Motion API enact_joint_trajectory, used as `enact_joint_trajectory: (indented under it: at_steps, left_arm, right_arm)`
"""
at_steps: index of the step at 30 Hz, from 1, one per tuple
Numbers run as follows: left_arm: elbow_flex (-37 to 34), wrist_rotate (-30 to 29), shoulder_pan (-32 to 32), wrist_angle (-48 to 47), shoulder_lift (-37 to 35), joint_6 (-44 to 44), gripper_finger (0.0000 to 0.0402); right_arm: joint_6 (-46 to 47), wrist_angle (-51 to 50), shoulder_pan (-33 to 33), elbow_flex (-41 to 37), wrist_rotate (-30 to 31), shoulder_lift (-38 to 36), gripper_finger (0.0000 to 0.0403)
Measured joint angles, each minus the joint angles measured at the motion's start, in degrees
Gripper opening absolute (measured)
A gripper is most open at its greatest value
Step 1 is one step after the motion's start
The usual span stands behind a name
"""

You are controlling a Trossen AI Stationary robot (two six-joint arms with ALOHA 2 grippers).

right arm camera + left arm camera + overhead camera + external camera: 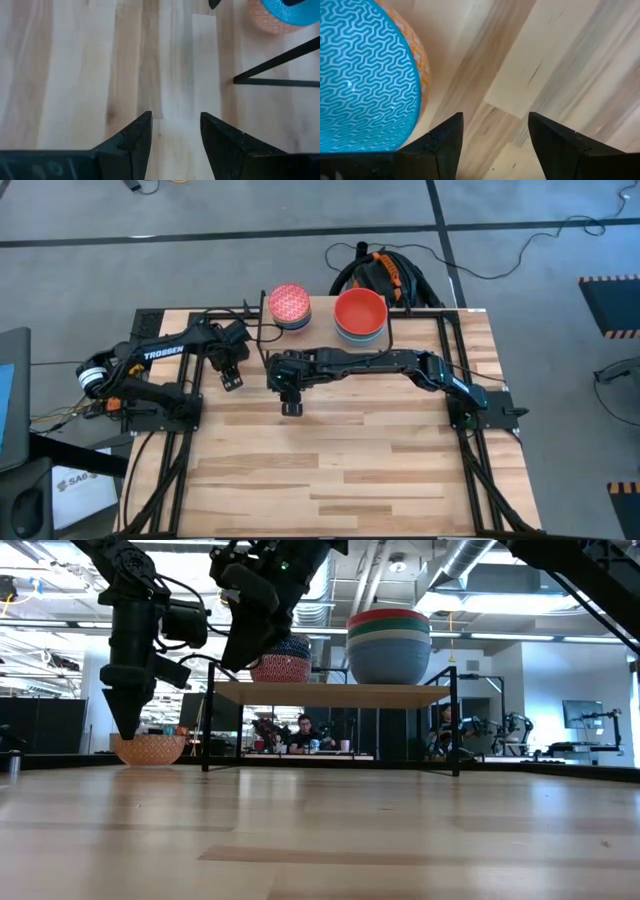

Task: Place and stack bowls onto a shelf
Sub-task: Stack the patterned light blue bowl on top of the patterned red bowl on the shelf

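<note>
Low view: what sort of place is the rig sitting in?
Probably an open robotics lab or workshop. Behind the shelf a person sits at a desk, exposed ducts and pipes run along the ceiling, and more equipment stands further back, possibly other robot arms.

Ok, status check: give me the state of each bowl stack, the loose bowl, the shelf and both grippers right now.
Tall bowl stack: on the shelf, red bowl on top.
Short bowl stack: on the shelf, red-patterned bowl on top.
Loose bowl: upright on the table, off the shelf, blue-patterned inside.
Shelf: standing, two stacks on it.
Left gripper: open, empty, above the loose bowl.
Right gripper: open, empty, over bare table.
</note>
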Motion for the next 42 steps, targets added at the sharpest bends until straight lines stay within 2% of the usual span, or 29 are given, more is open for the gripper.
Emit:
enact_joint_trajectory:
  at_steps: [12,15,20,24,29,33,37,42]
  left_arm:
    - [0.0,-3.92,2.09,1.27,-0.02,2.23,0.0203]
    - [0.0,-4.29,2.09,2.52,-0.02,2.92,0.0177]
    - [0.0,-8.67,2.07,4.65,-0.02,1.11,0.0112]
    - [0.97,-8.94,1.81,2.09,-0.09,-0.71,0.0094]
    - [4.47,-10.04,0.95,-2.2,-0.22,-1.83,0.0125]
    - [4.81,-12.39,1.12,0.37,-0.09,0.02,0.0169]
    - [3.56,-12.23,2.53,2.64,2.04,1.87,0.0208]
    - [2.07,-13.95,3.77,3.52,5.99,2.96,0.0221]
  right_arm:
    - [2.76,0.55,1.29,0.0,0.0,0.0,0.0193]
    - [2.12,0.55,1.28,0.0,0.0,0.0,0.0193]
    - [2.12,-0.55,1.27,0.0,0.02,0.0,0.0193]
    - [2.12,-2.51,1.42,0.0,0.02,0.0,0.0193]
    - [2.1,-3.69,1.51,0.0,0.0,0.0,0.0193]
    - [1.1,-3.71,1.49,0.0,0.0,0.0,0.0193]
    - [0.79,-4.22,1.36,0.0,-0.02,0.0,0.0193]
    - [0.77,-4.22,1.36,0.0,-0.04,0.0,0.0193]
